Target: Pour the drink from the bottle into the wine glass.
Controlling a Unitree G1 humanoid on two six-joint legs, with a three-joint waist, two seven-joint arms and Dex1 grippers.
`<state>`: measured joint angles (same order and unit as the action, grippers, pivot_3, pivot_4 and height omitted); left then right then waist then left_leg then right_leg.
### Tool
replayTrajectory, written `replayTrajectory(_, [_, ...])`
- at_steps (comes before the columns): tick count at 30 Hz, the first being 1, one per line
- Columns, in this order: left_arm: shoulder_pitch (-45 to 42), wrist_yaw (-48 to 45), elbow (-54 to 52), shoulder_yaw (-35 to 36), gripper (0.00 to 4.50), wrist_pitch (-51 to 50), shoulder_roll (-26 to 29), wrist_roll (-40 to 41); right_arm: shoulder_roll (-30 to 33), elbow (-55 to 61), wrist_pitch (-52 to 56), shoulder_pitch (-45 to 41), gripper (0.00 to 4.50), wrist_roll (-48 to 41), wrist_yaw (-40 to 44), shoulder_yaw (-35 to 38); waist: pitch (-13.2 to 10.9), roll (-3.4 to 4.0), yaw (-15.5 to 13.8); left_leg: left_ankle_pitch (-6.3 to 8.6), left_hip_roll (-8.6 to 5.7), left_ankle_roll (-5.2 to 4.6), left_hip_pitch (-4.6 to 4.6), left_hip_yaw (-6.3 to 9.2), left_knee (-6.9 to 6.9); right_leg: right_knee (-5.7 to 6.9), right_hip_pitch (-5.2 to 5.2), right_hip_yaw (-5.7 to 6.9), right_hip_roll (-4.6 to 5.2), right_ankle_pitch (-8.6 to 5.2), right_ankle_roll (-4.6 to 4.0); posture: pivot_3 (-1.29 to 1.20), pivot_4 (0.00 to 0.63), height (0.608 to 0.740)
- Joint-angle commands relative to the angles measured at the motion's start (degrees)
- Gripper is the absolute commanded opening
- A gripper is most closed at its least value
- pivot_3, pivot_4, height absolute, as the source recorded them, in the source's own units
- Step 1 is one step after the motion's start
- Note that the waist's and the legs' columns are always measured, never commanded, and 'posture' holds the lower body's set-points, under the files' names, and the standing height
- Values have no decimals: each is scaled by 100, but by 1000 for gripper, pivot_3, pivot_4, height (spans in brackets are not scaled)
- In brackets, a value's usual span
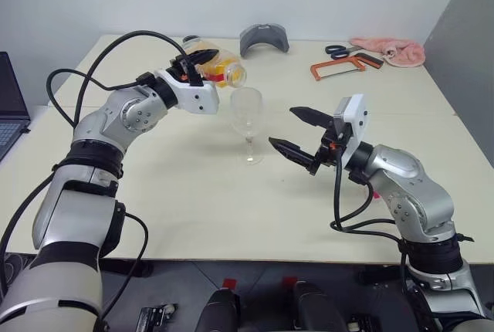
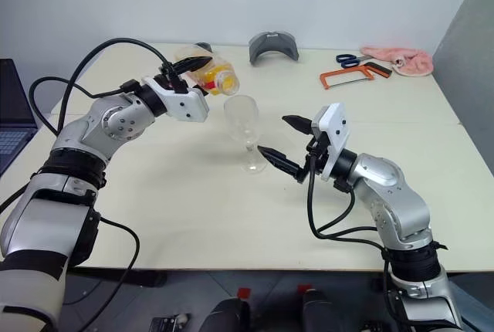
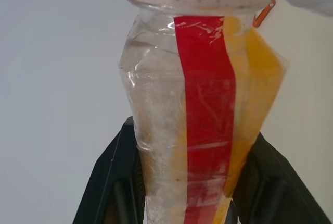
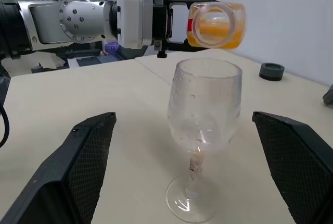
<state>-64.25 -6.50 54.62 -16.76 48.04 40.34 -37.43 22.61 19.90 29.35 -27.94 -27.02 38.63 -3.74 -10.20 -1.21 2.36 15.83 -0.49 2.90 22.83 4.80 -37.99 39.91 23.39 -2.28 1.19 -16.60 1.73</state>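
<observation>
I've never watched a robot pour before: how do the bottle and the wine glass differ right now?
The bottle is tipped on its side in the air, clamped in the left gripper; the wine glass stands upright on the table, untouched. The bottle holds the orange drink; the wine glass looks empty. The bottle bears a red stripe; the wine glass is plain. Both are clear.

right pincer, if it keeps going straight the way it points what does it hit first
Most likely the wine glass: it stands upright straight ahead of the open right pincer, centred between its fingers. Depth is hard to judge.
</observation>
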Motion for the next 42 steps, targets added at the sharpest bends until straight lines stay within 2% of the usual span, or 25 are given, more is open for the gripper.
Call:
replayTrajectory(1, [-336,328,-14,-30,1706,100,132,-99,-33,262,-144,27,4500,24,-30,-29,0,0,-1,0,0,0,0,0,0,0,0,0,0,0,0,0,150,740])
replayTrajectory(23, [-858,1168,457,-533,1706,169,258,-724,-202,524,-78,301,4500,71,-264,-187,0,0,0,0,-2,1,2,-3,-1,2,3,-1,0,0,0,0,150,740])
replayTrajectory(42, [-1162,1534,671,-804,1706,199,319,-959,-290,592,-123,413,4500,129,-379,-238,0,0,2,-1,-3,1,2,-5,-2,4,5,-1,0,0,0,0,150,740])
